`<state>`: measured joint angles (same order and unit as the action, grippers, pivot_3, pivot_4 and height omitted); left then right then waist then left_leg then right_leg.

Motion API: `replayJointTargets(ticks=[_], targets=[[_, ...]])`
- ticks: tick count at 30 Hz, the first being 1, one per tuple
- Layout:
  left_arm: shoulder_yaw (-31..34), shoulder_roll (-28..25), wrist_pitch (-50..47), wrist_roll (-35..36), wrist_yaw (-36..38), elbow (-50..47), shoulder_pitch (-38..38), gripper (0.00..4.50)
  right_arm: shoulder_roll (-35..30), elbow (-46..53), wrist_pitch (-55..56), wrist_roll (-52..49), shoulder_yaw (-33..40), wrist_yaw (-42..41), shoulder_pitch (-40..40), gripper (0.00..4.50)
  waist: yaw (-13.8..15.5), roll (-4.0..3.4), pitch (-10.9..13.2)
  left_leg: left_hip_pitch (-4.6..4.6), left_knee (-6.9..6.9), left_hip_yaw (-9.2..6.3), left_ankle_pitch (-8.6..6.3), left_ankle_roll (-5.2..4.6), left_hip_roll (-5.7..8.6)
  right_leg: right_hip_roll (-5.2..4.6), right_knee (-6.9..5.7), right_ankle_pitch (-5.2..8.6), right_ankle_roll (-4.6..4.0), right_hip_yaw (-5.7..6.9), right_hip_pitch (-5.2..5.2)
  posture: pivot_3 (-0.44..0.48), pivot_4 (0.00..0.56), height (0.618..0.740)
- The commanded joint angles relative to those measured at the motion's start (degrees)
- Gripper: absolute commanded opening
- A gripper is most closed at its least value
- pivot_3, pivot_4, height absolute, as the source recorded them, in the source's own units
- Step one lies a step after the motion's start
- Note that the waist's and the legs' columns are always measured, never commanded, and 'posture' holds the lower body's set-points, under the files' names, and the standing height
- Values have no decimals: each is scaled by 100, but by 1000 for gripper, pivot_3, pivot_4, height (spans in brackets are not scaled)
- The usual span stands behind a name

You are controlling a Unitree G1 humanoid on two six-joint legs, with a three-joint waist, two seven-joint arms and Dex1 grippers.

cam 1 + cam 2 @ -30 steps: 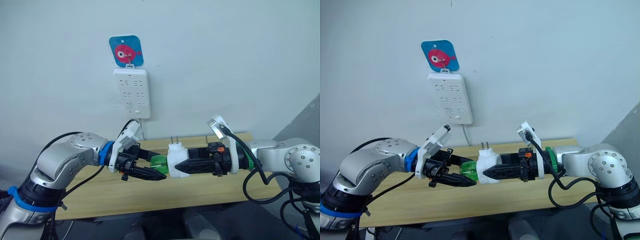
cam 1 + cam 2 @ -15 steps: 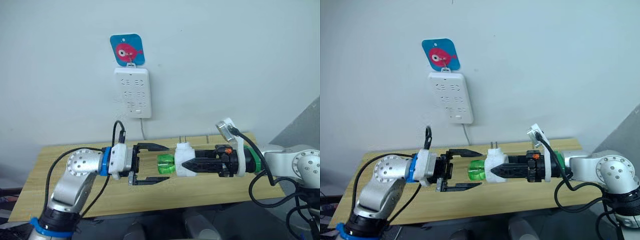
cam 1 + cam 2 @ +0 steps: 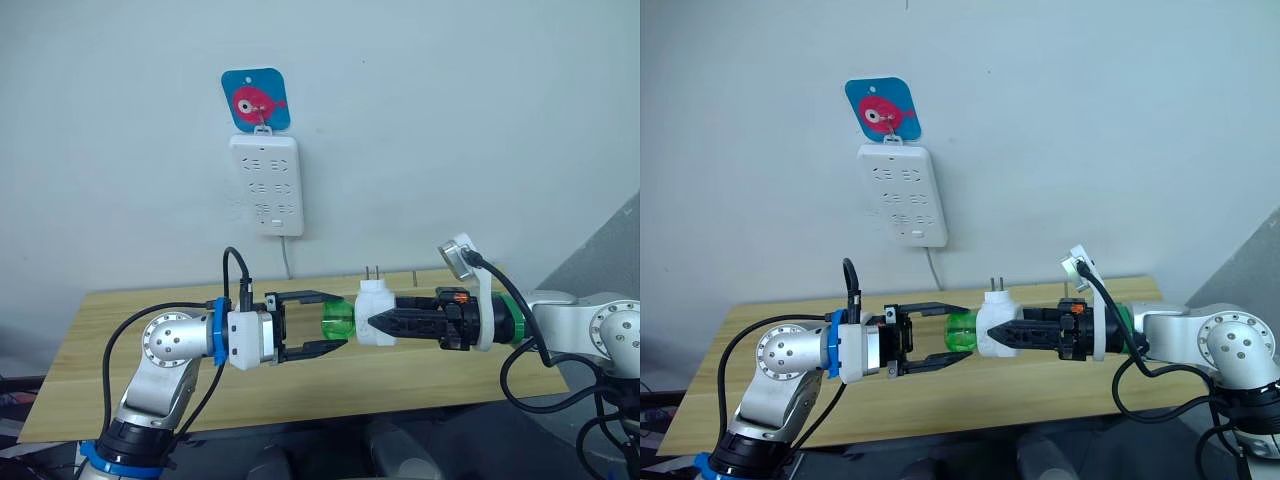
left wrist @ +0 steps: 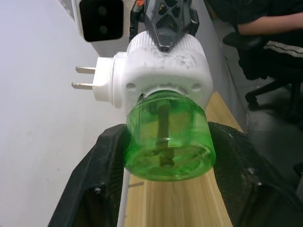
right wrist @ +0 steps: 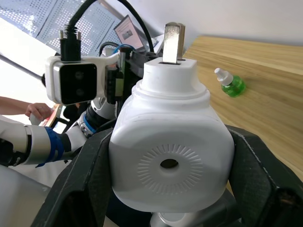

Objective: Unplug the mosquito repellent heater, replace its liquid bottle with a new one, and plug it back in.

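Centre frame, right gripper point(image 3: 372, 323) pinched the mosquito repellent heater point(image 3: 375, 310) sideways above the wooden table point(image 3: 120, 330), prongs up, so its green bottle point(image 3: 338, 322) faced the left gripper point(image 3: 330, 320), fingers spread around it, probably for unscrewing; spare bottle point(image 5: 230, 84) lay on the table; power strip point(image 3: 265, 185) upper centre on the wall

You see the small white rounded plastic heater point(image 3: 376, 312) held sideways above the tabletop point(image 3: 120, 330), prongs up, its green translucent bottle point(image 3: 338, 322) attached.
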<state>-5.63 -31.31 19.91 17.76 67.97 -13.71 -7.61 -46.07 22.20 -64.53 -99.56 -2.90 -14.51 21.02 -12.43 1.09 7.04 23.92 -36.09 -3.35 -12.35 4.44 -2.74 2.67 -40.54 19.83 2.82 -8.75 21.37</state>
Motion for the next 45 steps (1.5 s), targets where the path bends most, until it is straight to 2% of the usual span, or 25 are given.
replayJointTargets(ticks=[1,5,7,9,10,13,15,18,21,23,25,28,32,36,40,45], targets=[[-44,-3,31,-5,-140,2,-143,2261,22,155,127,-214,178,-28,54,2986,-2,0,0,0,0,0,0,0,0,0,0,0,0,0,0,-214,80,740],[-32,-20,-132,165,-137,-61,-245,2261,19,185,136,-229,180,-9,47,2986,-12,0,0,-1,-1,-1,0,0,0,0,-1,0,0,1,-1,-214,80,740],[-42,-146,-552,372,-71,-196,-237,2261,23,197,131,-203,183,-21,52,2986,-17,0,0,0,-1,0,0,0,0,0,-1,0,0,1,-1,-214,80,740],[-80,-447,-1590,701,-61,-392,-300,2261,20,236,119,-150,189,-79,54,2986,-24,0,0,0,0,-1,0,0,-1,0,-1,0,0,2,0,-211,77,740],[-101,-665,-2479,965,-192,-497,-394,2261,8,264,100,-111,189,-128,59,2986,-24,0,0,1,0,-6,0,0,-2,2,-4,0,0,5,1,-211,77,740],[-107,-1473,-6046,2851,-499,-450,-1238,2261,-64,423,-9,80,173,-434,79,2986,-19,9,8,2,-3,-18,0,0,-1,3,-17,1,1,14,3,-199,77,740],[-102,-1711,-7066,3517,-261,-241,-1753,2261,-96,524,-58,149,151,-629,93,2986,-20,8,10,2,-4,-29,1,0,2,4,-23,1,0,27,1,-196,77,740],[7,-1692,-7622,4021,-199,-178,-2124,2261,-126,585,-67,154,128,-785,98,2986,-25,8,11,-1,-2,-27,0,0,3,4,-18,2,1,28,-1,-196,77,740],[2,-1566,-7237,3709,-69,-135,-2133,2261,-128,598,-31,128,116,-814,84,2986,-32,6,13,0,1,-27,0,0,0,8,-19,3,-1,28,4,-202,80,740],[-8,-1540,-6895,3431,28,-200,-2024,3035,-136,594,2,72,121,-757,53,2986,-19,8,14,0,2,-30,1,0,0,8,-19,4,-3,30,4,-205,84,740],[54,-1413,-6355,3119,17,-350,-1857,3597,-146,567,30,-1,134,-684,14,2986,-10,8,15,2,2,-31,1,0,0,8,-19,4,-4,30,3,-204,85,740],[107,-1188,-4961,2293,102,-573,-1484,4486,-167,494,56,-94,169,-589,-50,2986,-4,9,15,1,1,-24,0,0,0,6,-15,4,-4,21,2,-205,86,740],[295,-860,-3025,1355,178,-710,-717,4500,-181,332,90,-195,223,-485,-98,2986,7,9,15,0,1,-15,1,1,0,4,-13,4,-4,11,2,-205,86,740],[495,-580,-1603,974,314,-761,-40,4500,-169,187,119,-280,247,-400,-101,2986,10,9,15,-3,0,-8,1,0,-1,4,-14,4,-4,5,2,-203,87,740],[532,-464,-691,634,310,-582,305,4500,-172,128,127,-306,242,-346,-94,2986,30,9,15,-3,-2,-6,1,0,-1,3,-13,4,-4,3,0,-200,88,740],[270,-128,-292,290,-38,-396,121,4500,-129,137,144,-345,217,-265,-66,2986,45,10,15,-3,-5,-1,1,0,1,2,-13,3,-2,-2,-1,-199,88,740]])
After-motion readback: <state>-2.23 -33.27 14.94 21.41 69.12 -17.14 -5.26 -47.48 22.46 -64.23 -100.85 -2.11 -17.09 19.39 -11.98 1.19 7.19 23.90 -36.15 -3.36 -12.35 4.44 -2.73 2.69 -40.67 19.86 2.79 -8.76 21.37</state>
